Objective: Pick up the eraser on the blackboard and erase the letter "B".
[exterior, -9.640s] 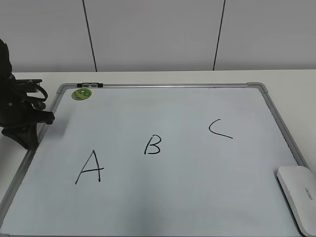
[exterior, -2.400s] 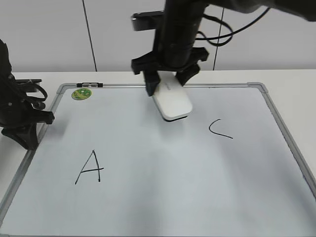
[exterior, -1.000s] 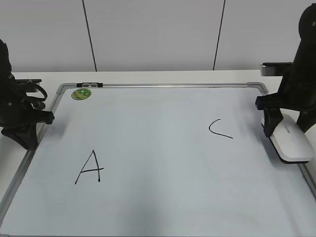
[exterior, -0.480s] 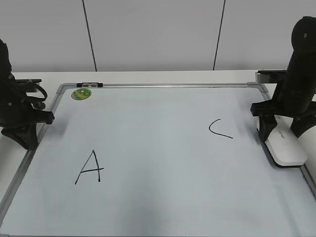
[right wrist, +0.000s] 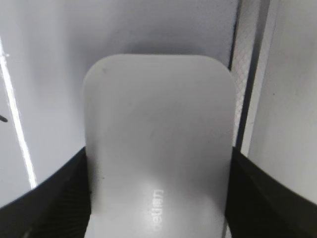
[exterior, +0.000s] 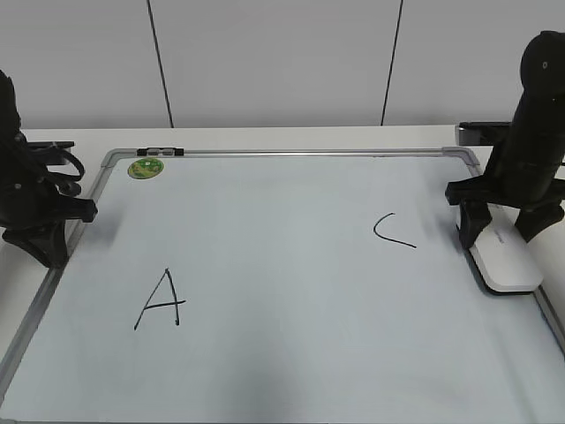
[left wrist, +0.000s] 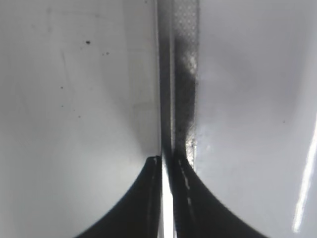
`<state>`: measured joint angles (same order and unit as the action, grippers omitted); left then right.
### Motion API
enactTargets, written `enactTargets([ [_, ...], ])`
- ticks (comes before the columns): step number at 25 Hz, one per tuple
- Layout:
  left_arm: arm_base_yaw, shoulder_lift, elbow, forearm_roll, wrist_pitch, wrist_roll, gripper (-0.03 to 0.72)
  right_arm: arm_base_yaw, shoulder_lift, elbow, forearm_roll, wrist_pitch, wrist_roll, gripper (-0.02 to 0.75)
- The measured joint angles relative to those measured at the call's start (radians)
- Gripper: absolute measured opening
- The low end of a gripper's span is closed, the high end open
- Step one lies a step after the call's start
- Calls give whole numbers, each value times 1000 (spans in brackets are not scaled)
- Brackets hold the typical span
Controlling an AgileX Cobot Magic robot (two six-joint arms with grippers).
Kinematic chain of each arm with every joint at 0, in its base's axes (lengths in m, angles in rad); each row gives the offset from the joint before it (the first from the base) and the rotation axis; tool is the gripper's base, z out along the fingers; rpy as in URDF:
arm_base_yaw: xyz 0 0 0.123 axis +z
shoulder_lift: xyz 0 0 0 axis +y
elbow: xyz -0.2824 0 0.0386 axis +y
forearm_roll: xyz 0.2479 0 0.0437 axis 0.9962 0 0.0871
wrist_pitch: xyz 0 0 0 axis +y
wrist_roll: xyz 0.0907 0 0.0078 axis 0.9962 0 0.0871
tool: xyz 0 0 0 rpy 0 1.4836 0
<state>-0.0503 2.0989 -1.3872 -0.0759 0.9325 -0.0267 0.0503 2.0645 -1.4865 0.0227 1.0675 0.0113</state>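
Nearest to me on the large pale grey-white blackboard (exterior: 291,353) with its silver-grey metal frame is a black hand-drawn letter A (exterior: 161,300), low on the left side. I find no letter B on the surface between it and the black marker letter C (exterior: 393,230), which sits further back and to the right.

At the board's right edge I see the white rounded oblong plastic eraser (exterior: 504,261) lying along the frame, its near end pointing toward me. My right gripper (exterior: 506,224) stands over its far end, one black finger on each long side. In the right wrist view the eraser (right wrist: 157,148) fills the space between the two dark fingers and touches both, so the gripper is clamped on it. I cannot tell whether the eraser rests on the board or is just above it.

On the left, my left gripper (exterior: 35,234) sits at the board's left frame rail. In the left wrist view its fingertips (left wrist: 166,171) are pressed together with the thin edge of the frame between them.

Farthest back, a small round green sticker (exterior: 146,168) marks the far-left corner.
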Motion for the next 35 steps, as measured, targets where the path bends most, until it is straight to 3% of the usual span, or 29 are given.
enactTargets([
  [16, 0, 0, 0, 0, 0, 0, 27, 0, 28, -2, 0, -38, 2, 531],
  [21, 0, 0, -9, 0, 9, 0, 37, 0, 32, -2, 0, -38, 13, 633],
  [23, 0, 0, -20, 0, 19, 0, 82, 0, 32, -2, 0, -34, 13, 655],
  [28, 0, -35, -50, 33, 19, 2, 352, 0, 32, -4, 0, -22, 15, 662],
  [30, 0, -73, -57, 52, 20, 2, 428, 0, 22, -4, 0, -20, 17, 662],
  [35, 0, -149, -59, 108, 27, -23, 507, 0, -44, -4, 0, -11, 20, 662],
])
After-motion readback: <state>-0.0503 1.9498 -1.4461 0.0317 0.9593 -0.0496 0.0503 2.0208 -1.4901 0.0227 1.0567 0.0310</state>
